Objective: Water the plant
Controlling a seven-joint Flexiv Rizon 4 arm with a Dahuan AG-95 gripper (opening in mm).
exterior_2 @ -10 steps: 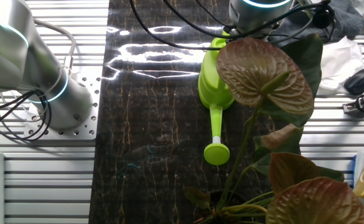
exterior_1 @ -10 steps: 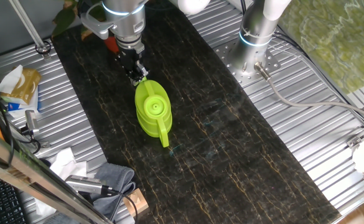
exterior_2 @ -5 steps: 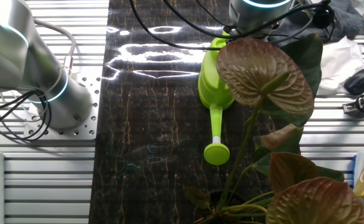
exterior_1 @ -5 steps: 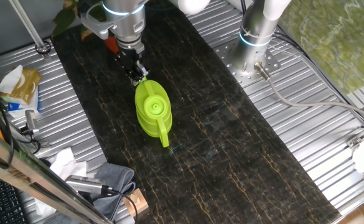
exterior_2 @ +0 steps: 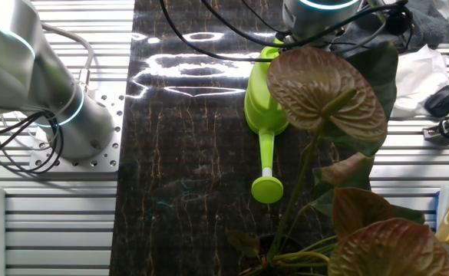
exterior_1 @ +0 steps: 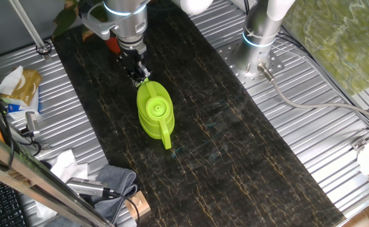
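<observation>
Gripper (exterior_1: pixel 140 75) is sitting at the back end of the watering can (exterior_1: pixel 154 112), apparently at its handle; can't tell if the jaws are closing on it or standing apart. Can is over the dark mat (exterior_1: pixel 234 157), long axis running from gripper to spout (exterior_2: pixel 267 188). Plant (exterior_2: pixel 328 100) is standing at the mat's far end, behind the gripper in one view, leaves overlapping the can in the other.
</observation>
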